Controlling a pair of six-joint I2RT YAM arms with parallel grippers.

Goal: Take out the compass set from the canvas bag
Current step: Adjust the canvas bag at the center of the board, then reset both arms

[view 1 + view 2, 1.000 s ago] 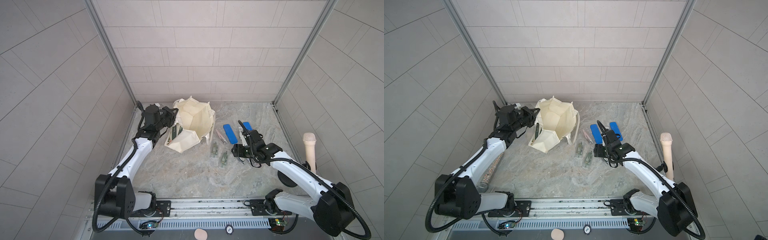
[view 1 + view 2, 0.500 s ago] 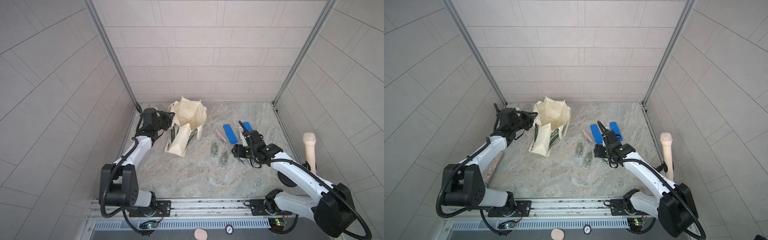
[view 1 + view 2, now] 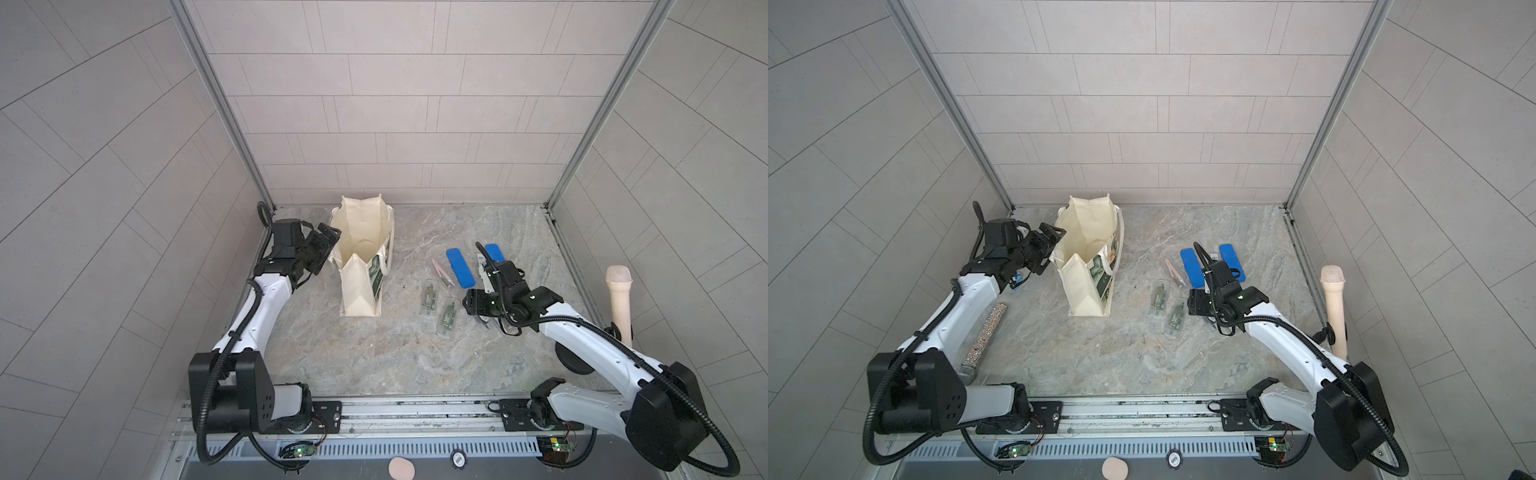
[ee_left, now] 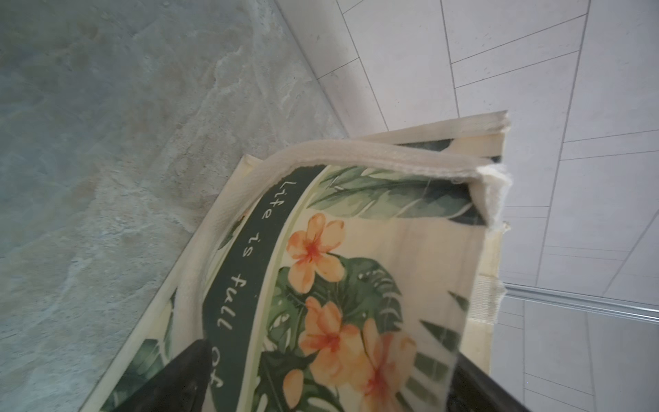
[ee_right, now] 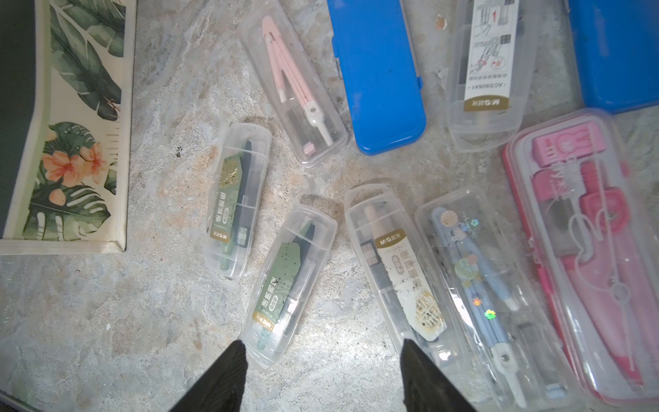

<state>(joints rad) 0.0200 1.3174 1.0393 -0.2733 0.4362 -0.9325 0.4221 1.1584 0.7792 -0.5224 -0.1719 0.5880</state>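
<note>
Left gripper [image 3: 323, 249] was seen in both top views, jaws spread and empty, beside the upright canvas bag [image 3: 360, 286]. Left wrist view: the bag's printed side was framed by parted fingers [image 4: 189, 374]. Right wrist view: right gripper [image 5: 321, 342] was held spread, empty, above cased compass sets [image 5: 289, 285].

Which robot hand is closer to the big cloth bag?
Left. The left gripper is right beside the canvas bag; the right gripper hangs over the plastic cases, farther off.
</note>
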